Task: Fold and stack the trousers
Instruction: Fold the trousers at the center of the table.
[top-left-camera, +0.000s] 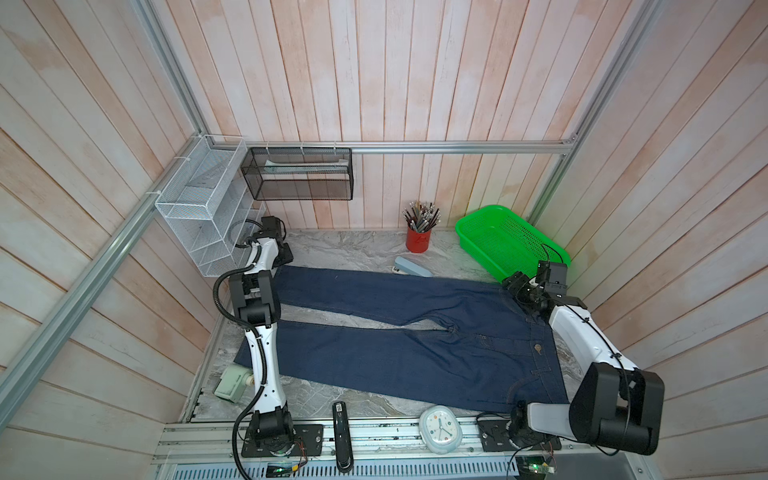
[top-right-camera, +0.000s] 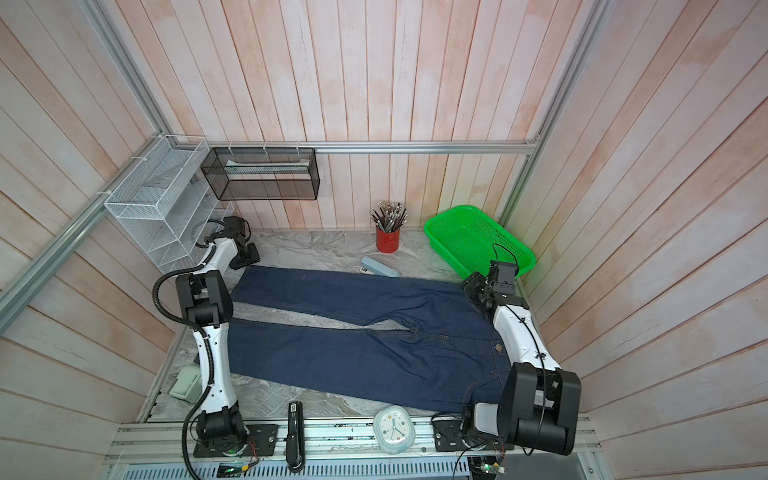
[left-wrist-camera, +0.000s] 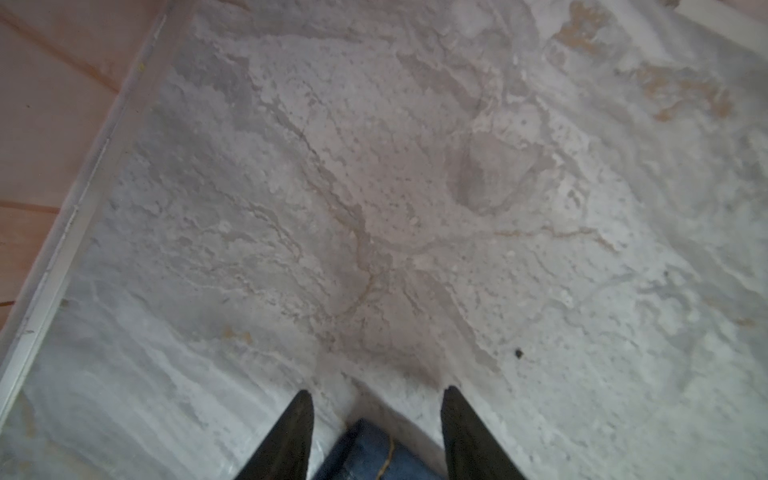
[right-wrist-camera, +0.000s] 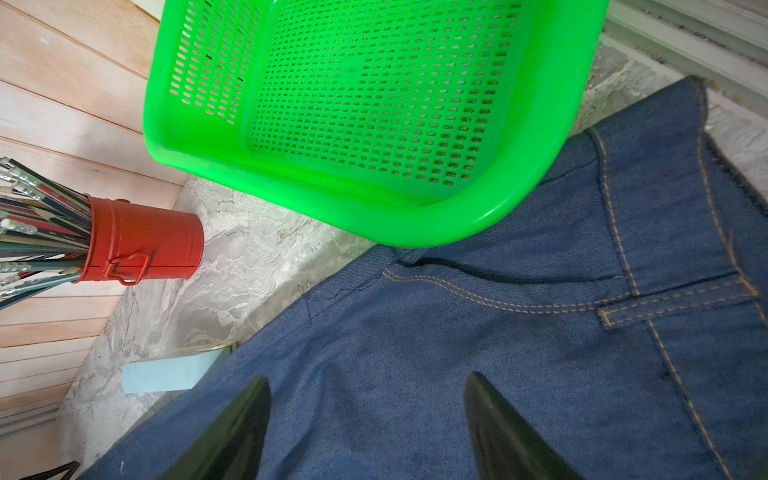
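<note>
Left hand (left-wrist-camera: 378, 390) is seen spread at 10 o'clock, astride a hem corner of the trousers (top-left-camera: 395, 357); right hand (right-wrist-camera: 368, 376) is spread above the waist at 2 o'clock. Trousers are laid flat across the surface (top-left-camera: 353, 249).

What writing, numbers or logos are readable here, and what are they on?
Nothing can be read outright.
Clock: dial markings too small to read.
Black stapler: white label, too blurred.
Red cup: dark mark, illegible.
Jeans: stitching only, no lettering shows.
</note>
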